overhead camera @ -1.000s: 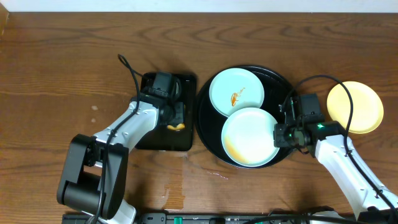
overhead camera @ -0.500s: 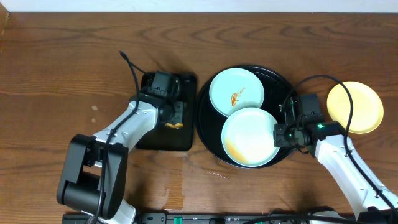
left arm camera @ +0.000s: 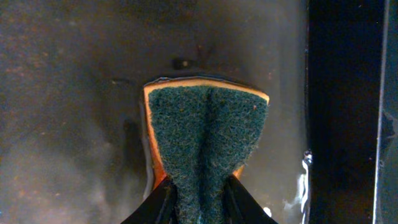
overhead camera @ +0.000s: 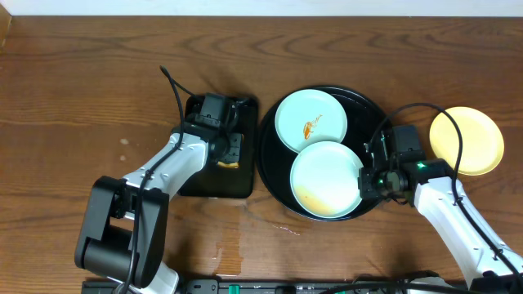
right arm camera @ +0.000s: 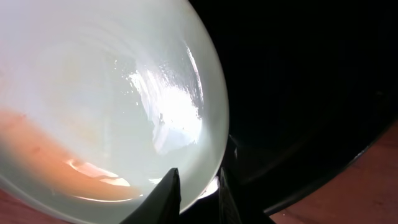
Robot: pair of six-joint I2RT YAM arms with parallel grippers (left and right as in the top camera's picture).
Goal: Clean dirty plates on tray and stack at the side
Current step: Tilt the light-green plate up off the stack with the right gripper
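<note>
A: Left arm [overhead camera: 166, 166], pose?
B: Rises from its base at the lower left of the overhead frame, reaching up and right. The left gripper [left arm camera: 199, 193] points nearly straight down into the black tray. Fingers pinched tight on a sponge [left arm camera: 208, 137].
A: Right arm [overhead camera: 449, 214]?
B: Enters from the lower right corner, reaching up-left. Right gripper [right arm camera: 198, 186] nearly closed, one finger on each side of a plate [right arm camera: 93, 93] rim.
</note>
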